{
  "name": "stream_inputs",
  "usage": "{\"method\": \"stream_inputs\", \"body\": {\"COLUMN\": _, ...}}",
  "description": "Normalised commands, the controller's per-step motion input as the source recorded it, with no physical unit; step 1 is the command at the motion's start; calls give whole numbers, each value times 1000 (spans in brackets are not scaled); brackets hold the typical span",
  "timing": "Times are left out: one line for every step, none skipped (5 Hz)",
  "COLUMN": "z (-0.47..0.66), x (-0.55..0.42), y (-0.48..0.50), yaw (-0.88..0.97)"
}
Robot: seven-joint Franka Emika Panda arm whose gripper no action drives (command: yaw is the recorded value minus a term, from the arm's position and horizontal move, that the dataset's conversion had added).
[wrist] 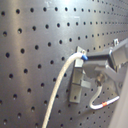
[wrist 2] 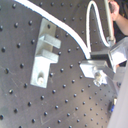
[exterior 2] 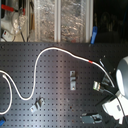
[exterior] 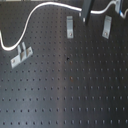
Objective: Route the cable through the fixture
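The white cable (exterior: pixel 27 19) runs from the first exterior view's left edge up to the top and across to my gripper (exterior: pixel 86 18). In the second exterior view the cable (exterior 2: pixel 50 49) loops over the black board, and its red band (exterior 2: pixel 90 61) lies close to the white arm (exterior 2: pixel 120 82). In the first wrist view my gripper (wrist: pixel 86 59) is shut on the cable (wrist: pixel 62 85), just above a metal clip (wrist: pixel 76 84). The second wrist view shows the same clip (wrist 2: pixel 44 50) beside the held cable (wrist 2: pixel 75 36). The stretch with the red band (wrist: pixel 103 105) curls behind the fingers.
Three metal clips stand on the perforated board in the first exterior view: left (exterior: pixel 21 55), middle (exterior: pixel 70 26) and right (exterior: pixel 107 26). Behind the board in the second exterior view are clear bins (exterior 2: pixel 60 20) and clutter. A small block (exterior 2: pixel 92 118) by the arm is part of my hand.
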Motion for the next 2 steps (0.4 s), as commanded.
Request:
{"method": "stream_inputs", "body": {"z": 136, "x": -206, "y": 237, "yaw": -9}}
{"method": "stream_inputs", "body": {"z": 131, "x": -297, "y": 264, "yaw": -34}}
